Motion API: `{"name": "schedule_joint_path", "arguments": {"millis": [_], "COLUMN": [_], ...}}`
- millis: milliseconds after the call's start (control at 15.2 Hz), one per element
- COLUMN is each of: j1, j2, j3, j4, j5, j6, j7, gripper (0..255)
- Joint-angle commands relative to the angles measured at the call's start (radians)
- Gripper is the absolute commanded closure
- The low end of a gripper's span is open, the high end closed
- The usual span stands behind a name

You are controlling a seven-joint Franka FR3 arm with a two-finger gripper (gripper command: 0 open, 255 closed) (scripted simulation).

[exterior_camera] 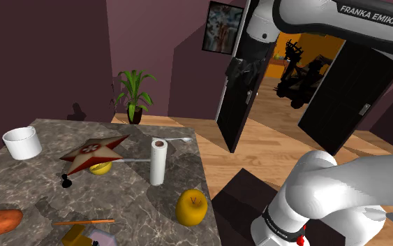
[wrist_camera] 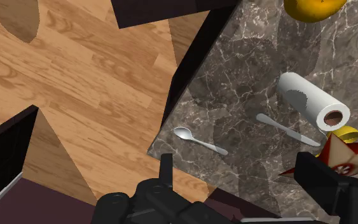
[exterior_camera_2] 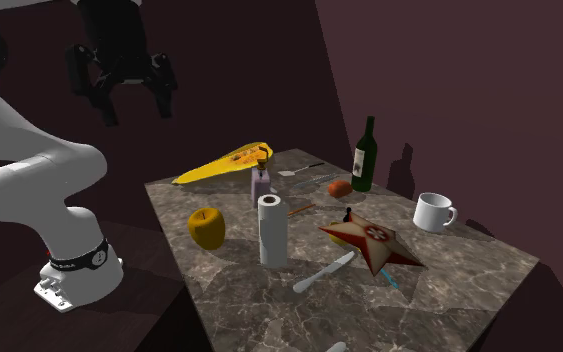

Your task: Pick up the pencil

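Shoulder view: the pencil (exterior_camera: 83, 221), one thin orange stick, lies flat on the marble bench (exterior_camera: 41, 192). It is at about 9 o'clock from the single yellow apple (exterior_camera: 191, 207) and 7 o'clock from the one upright paper roll (exterior_camera: 158, 161). A yellow-and-purple object (exterior_camera: 83, 236) sits just beside it at 6 o'clock; I cannot tell whether they touch. One white mug (exterior_camera: 22, 143) and one star (exterior_camera: 93, 154) stand well apart from it, toward 11 o'clock. The arm (exterior_camera: 327, 21) passes high overhead, likely because no descent has begun.

Second exterior view: the gripper (exterior_camera_2: 136, 112) hangs high off the bench's side, at about 11 o'clock from the apple. Its fingers (exterior_camera_2: 109, 110) are spread apart with nothing between them, ready for a reach. The pencil is a thin brownish line just beside the roll at 1 o'clock, lying free with room along its length. There is also one wine bottle (exterior_camera_2: 366, 155) and one knife (exterior_camera_2: 324, 272).

Wrist view: the hand looks down on the bench's corner. One spoon (wrist_camera: 199, 140) lies nearest the parted fingers, then the knife and the roll toward 2 o'clock. Reaching the pencil probably means travelling on past the roll.
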Motion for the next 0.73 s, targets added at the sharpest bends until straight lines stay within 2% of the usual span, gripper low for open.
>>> {"name": "schedule_joint_path", "arguments": {"millis": [0,660], "j1": [0.000,0.092], "j2": [0.000,0.207], "j3": [0.000,0.111], "j4": [0.000,-0.037], "j5": [0.000,0.022], "j6": [0.000,0.213], "j7": [0.000,-0.001], "gripper": [0,0]}}
